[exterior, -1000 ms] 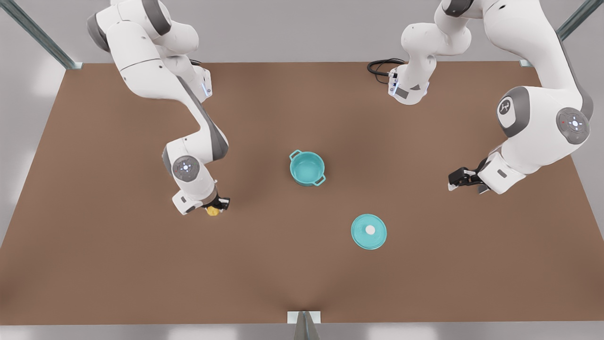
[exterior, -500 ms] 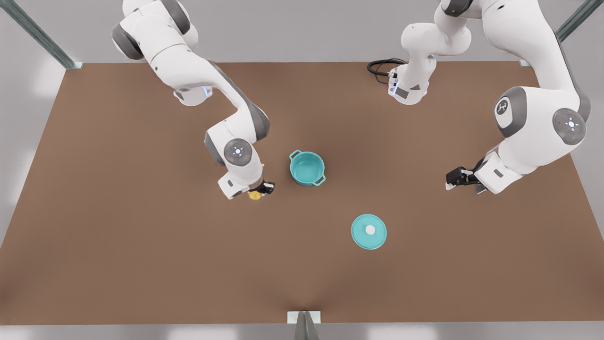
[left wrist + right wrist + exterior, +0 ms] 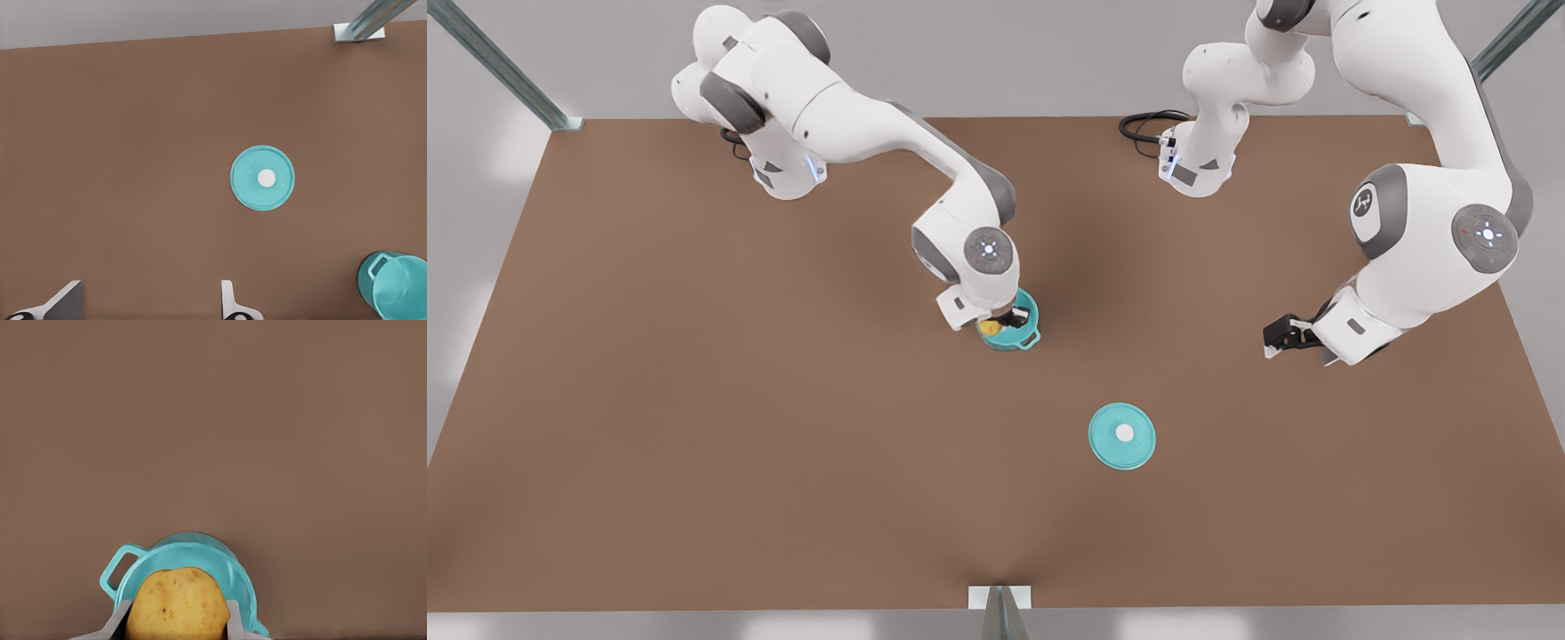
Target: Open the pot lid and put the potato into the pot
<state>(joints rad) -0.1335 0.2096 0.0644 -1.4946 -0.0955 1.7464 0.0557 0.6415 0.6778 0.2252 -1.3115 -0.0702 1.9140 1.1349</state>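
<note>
Potato (image 3: 177, 603), yellow with brown specks, pinched by right tool (image 3: 1000, 322); left tool (image 3: 1279, 338) spread.

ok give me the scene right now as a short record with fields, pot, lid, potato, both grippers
pot: open, mid-table, upright
pot lid: flat on the table, knob up, apart from the pot
potato: held between the right gripper's fingers, above the pot's rim
right gripper: shut on the potato, over the pot
left gripper: open, holding nothing, waiting off at the front view's right
stage: lid off, potato not yet released
</note>
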